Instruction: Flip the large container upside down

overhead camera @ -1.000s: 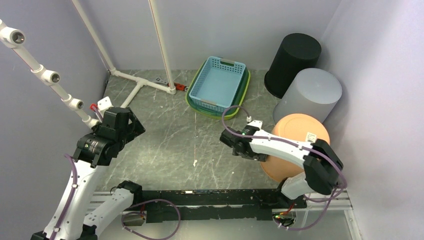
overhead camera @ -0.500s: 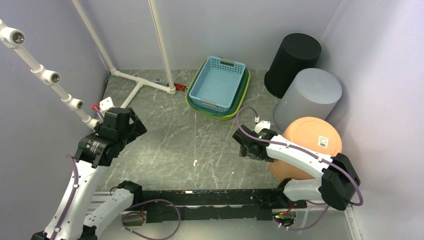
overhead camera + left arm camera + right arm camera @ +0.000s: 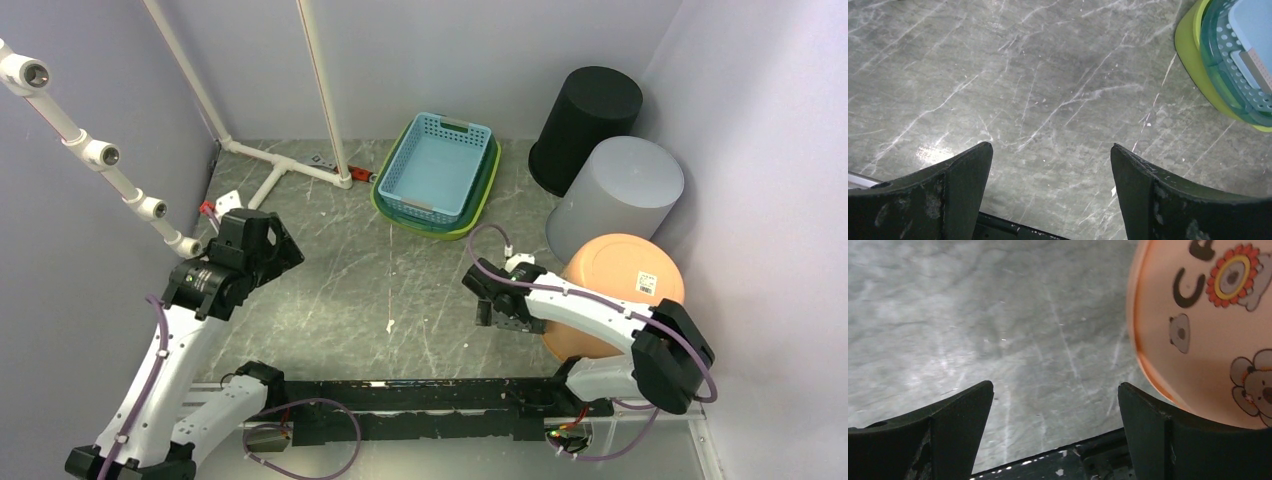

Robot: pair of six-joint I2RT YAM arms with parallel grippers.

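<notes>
The large container (image 3: 612,285) is an orange tub at the right of the table, flat bottom up with a barcode sticker on it. Its side, printed with cartoon bears and flowers (image 3: 1208,325), fills the right of the right wrist view. My right gripper (image 3: 492,306) hangs just left of the tub, not touching it; in its wrist view the gripper (image 3: 1055,385) is open with only the floor between its fingers. My left gripper (image 3: 284,250) is far off at the left, and in its own view it (image 3: 1049,147) is open and holds nothing.
A blue basket (image 3: 440,165) nested in green and yellow ones (image 3: 1198,65) sits at the back centre. A black bin (image 3: 585,125) and a grey bin (image 3: 620,190) stand behind the tub. White pipes (image 3: 275,165) cross the left side. A black rail (image 3: 420,400) runs along the near edge.
The orange tub has shifted right and settled flat with its bottom up. My right arm drew off it and now hangs beside it. My left gripper moved slightly right.
</notes>
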